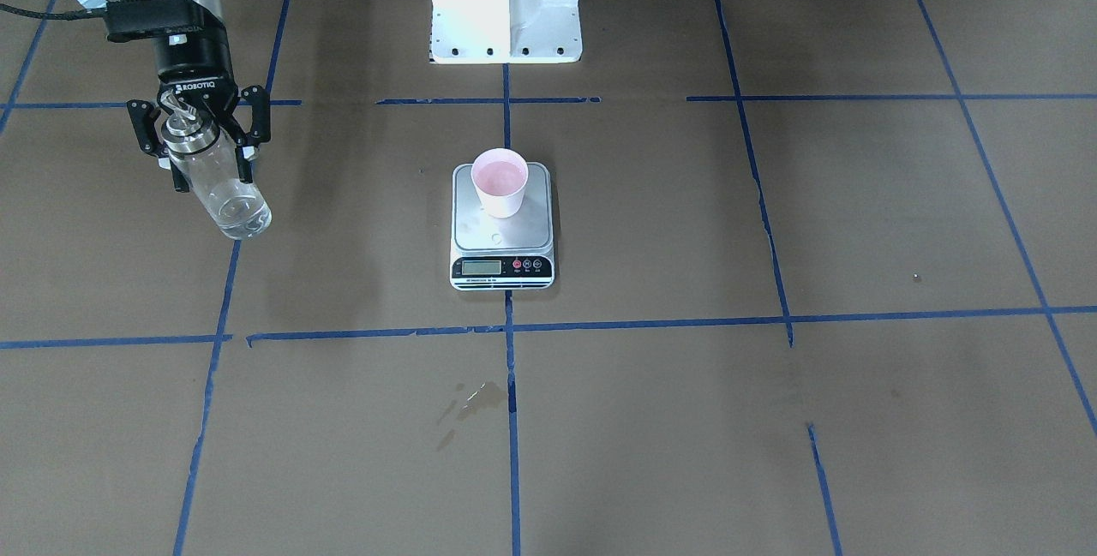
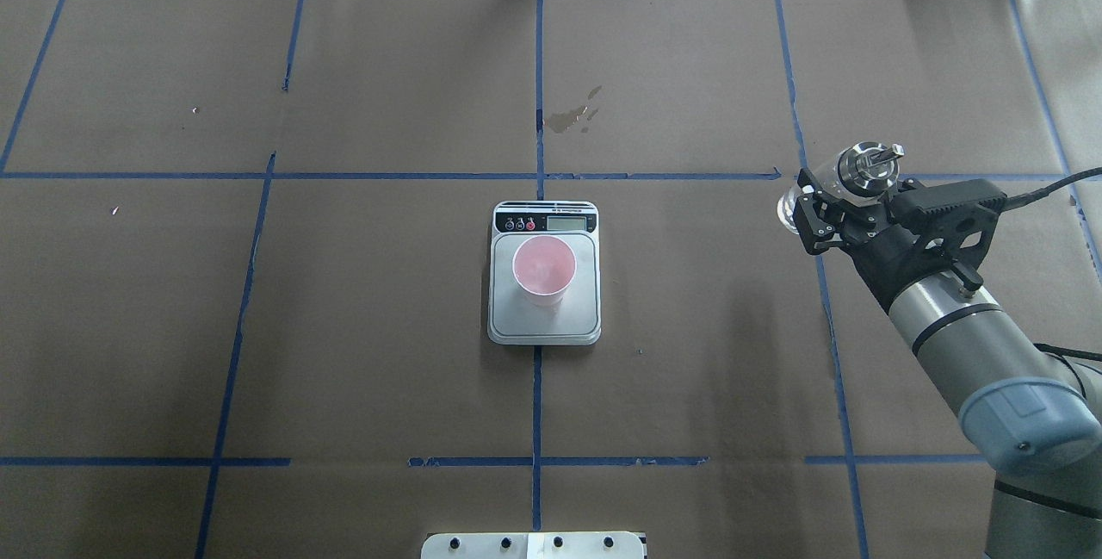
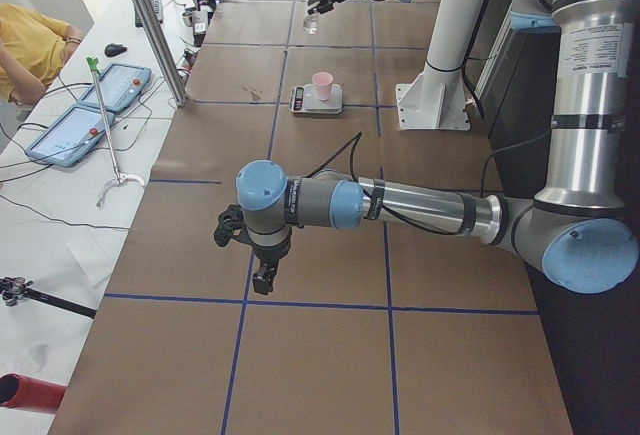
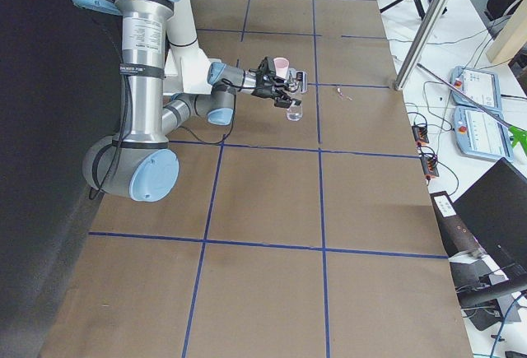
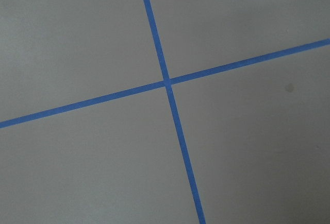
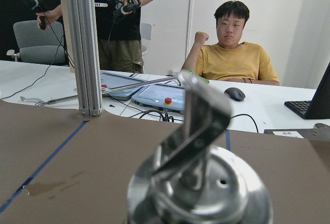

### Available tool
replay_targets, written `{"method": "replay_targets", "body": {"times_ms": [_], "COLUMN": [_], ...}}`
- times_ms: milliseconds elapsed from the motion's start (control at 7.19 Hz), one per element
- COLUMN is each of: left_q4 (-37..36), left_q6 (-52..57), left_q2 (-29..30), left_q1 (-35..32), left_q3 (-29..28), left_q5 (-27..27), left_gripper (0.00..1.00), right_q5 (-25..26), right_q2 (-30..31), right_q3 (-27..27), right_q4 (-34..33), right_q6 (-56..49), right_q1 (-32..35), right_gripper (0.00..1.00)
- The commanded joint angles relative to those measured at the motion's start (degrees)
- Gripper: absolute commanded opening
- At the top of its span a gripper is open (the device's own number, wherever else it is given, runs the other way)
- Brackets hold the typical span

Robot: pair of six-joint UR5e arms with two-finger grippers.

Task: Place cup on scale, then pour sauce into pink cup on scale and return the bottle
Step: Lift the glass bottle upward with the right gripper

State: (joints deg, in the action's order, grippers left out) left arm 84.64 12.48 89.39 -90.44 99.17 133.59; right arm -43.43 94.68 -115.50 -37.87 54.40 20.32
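R gripper (image 1: 210, 164) clamped on neck of glass bottle (image 1: 224, 192), tilted, twd bench's right end. Pink-lined cup (image 1: 500, 183) upright on scale (image 1: 531, 235), bench centre. L gripper (image 3: 262, 277), twd left end: jaw state can't tell.

The cup (image 2: 544, 267) stood on the scale (image 2: 580, 311), which sat mid-table (image 2: 344, 326) with its display on the side away from the robot. The bottle (image 1: 224, 188) hung above the table in the right gripper (image 1: 212, 169), well apart from the scale on the robot's right. The left gripper (image 3: 262, 277) hovered far off on the robot's left.
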Motion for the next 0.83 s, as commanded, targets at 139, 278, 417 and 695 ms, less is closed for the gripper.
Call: {"method": "replay_targets", "body": {"times_ms": [139,278,417,695], "left_q4": [0.0,0.0,0.0,0.0], "left_q6": [0.0,0.0,0.0,0.0], "left_q2": [0.0,-0.1,-0.1,-0.1], "left_q1": [-0.1,-0.1,-0.1,-0.1], "left_q3": [-0.1,-0.2,-0.2,-0.5], "left_q5": [0.0,0.0,0.0,0.0], "left_gripper": [1.00,1.00,1.00,1.00], "right_q5": [-0.6,-0.6,-0.9,-1.0], "right_q2": [0.0,0.0,0.0,-5.0], "right_q3": [1.1,2.5,3.3,3.3], "right_q4": [-0.4,-0.5,-1.0,-10.9], "right_q6": [-0.4,-0.5,-0.9,-6.3], "right_q1": [0.1,0.0,-0.2,-0.1], "right_gripper": [0.00,0.00,0.00,0.00]}}
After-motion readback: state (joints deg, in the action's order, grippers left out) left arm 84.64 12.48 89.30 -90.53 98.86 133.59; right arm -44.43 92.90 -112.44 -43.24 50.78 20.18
